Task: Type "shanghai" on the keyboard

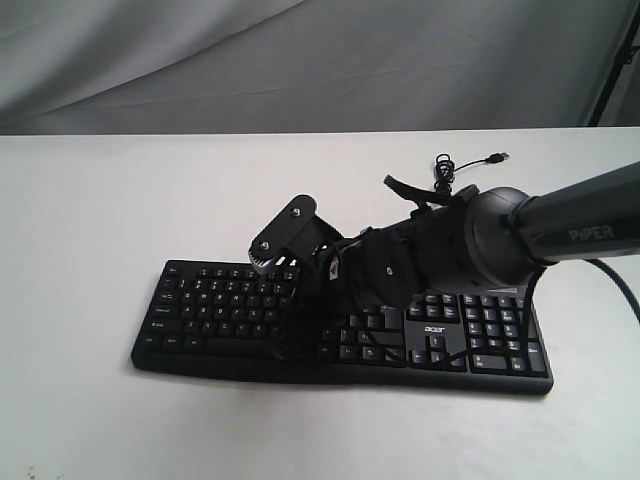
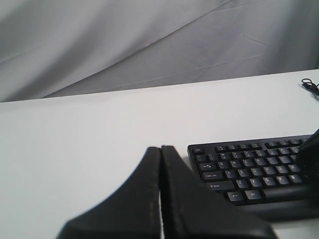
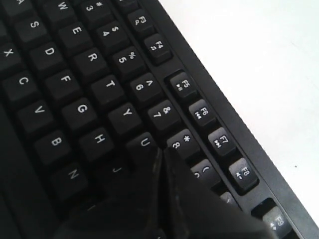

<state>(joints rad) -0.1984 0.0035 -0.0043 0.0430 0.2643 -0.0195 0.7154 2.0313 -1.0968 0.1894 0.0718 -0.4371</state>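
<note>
The long black keyboard (image 1: 450, 340) with white legends lies across the white table (image 1: 90, 220), its acer logo near the number pad. My right gripper (image 1: 295, 340) reaches across from the right and points down onto the middle letter keys. In the right wrist view the right gripper (image 3: 162, 152) is shut with nothing in it, its tips down at the keyboard (image 3: 89, 64) right beside the U key (image 3: 144, 143) and the 8 key (image 3: 180, 142), hiding the key under them. My left gripper (image 2: 160, 148) is shut and empty, over bare table off the keyboard's (image 2: 249, 169) Esc end.
The thin black USB cable (image 1: 450, 165) lies coiled on the table behind the keyboard, plug end free; the left wrist view catches the cable (image 2: 310, 84) at its edge. A grey cloth backdrop (image 1: 300, 60) hangs behind the table. A black stand (image 1: 615, 60) rises at the far right.
</note>
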